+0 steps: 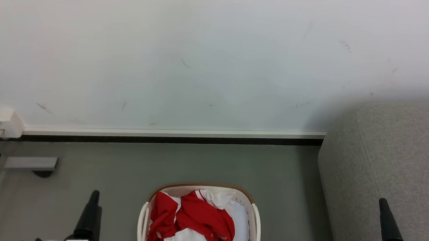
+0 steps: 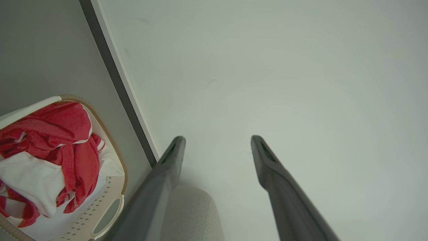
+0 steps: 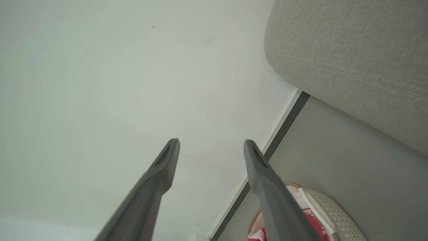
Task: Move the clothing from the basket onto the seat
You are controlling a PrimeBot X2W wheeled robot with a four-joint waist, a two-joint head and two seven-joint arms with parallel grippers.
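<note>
Left end effector (image 2: 218,139) and right end effector (image 3: 211,142) gape empty; crumpled clothing (image 1: 202,217) fills perforated basket (image 1: 203,184).

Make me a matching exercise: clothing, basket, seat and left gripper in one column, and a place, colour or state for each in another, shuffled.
1. clothing
2. basket
3. seat
4. left gripper

A. open, holding nothing
B. standing on the floor
C. light grey fabric
D. piled in the basket

Pairs: 1-D, 2-B, 3-C, 4-A.
</note>
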